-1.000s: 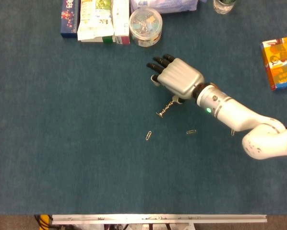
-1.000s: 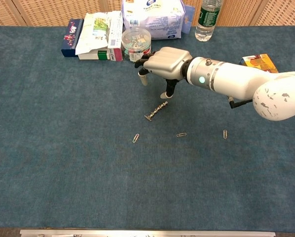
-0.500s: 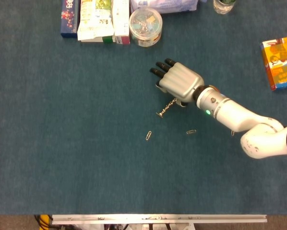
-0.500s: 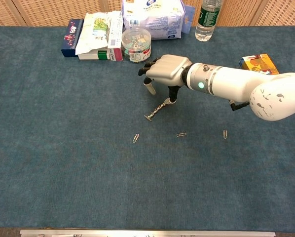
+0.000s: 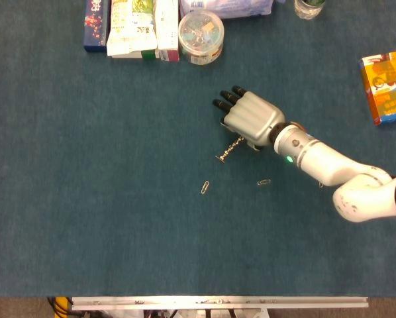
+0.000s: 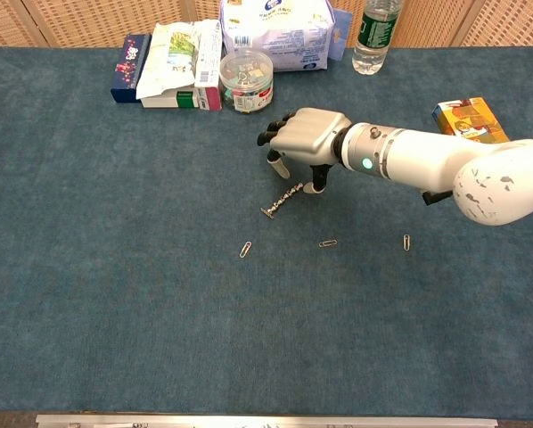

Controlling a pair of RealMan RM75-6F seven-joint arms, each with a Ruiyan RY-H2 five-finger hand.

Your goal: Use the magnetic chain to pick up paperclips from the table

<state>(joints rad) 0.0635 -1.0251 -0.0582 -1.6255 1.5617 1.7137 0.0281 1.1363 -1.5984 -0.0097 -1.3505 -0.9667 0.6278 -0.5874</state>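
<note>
The magnetic chain (image 5: 230, 150) (image 6: 282, 200) lies slanted on the blue table cloth. My right hand (image 5: 251, 119) (image 6: 307, 135) hovers palm down just over the chain's upper right end, fingers apart and pointing down at the cloth. Its thumb tip (image 6: 318, 186) stands right beside the chain's end; I cannot tell whether they touch. The hand holds nothing. One paperclip (image 5: 204, 187) (image 6: 245, 250) lies below the chain's lower end, a second paperclip (image 5: 264, 182) (image 6: 328, 242) sits to its right, and a third paperclip (image 6: 406, 242) lies further right. My left hand is out of both views.
A round clear tub of clips (image 5: 200, 37) (image 6: 246, 81) stands just behind the hand, next to several boxes (image 6: 168, 67). Behind them are a white pack (image 6: 278, 34) and a bottle (image 6: 374, 31). An orange box (image 5: 385, 87) (image 6: 467, 118) lies at the right.
My right hand has moved right and down toward the cloth, settling over the chain's upper end. The chain and the paperclips have not moved.
</note>
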